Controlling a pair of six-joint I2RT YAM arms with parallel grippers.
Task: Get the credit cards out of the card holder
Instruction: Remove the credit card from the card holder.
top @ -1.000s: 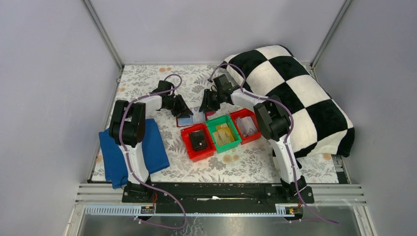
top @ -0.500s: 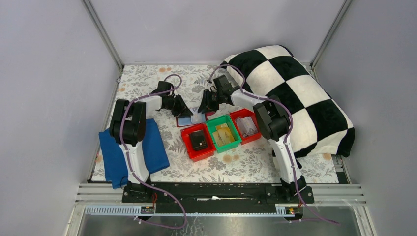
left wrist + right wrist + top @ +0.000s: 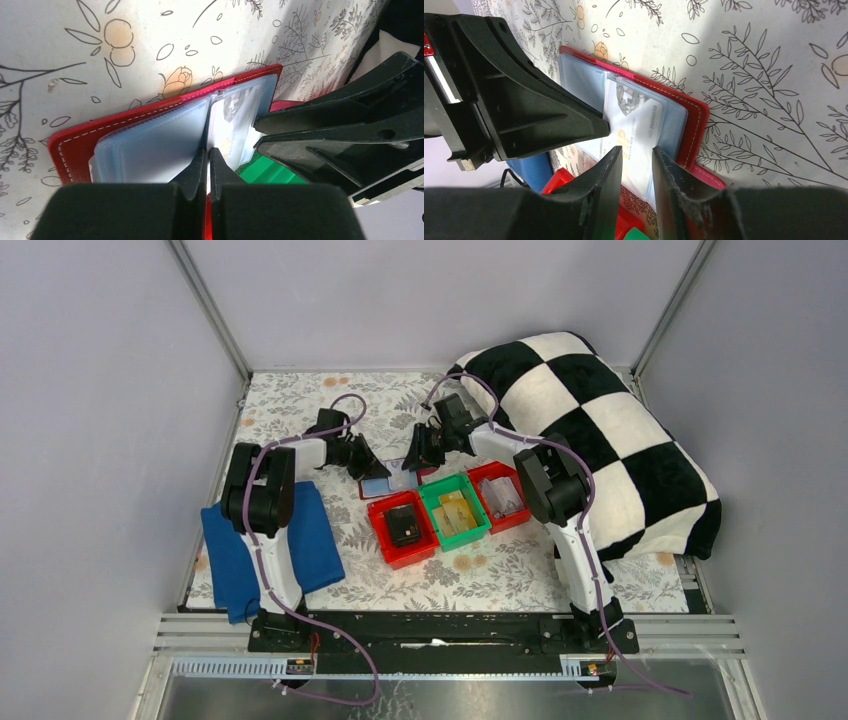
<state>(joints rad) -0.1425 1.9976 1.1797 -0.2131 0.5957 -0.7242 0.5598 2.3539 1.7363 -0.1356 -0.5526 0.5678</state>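
Underneath, floral tablecloth (image 3: 290, 405), grey walls (image 3: 430, 300)

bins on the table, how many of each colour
red bins: 2
green bin: 1
total: 3

- Plain pale grey walls (image 3: 440, 300) close in the upper frame and both sides.
- Floral-print tabletop (image 3: 290, 405) at centre.
- Metal rail (image 3: 200, 632) along the bottom.
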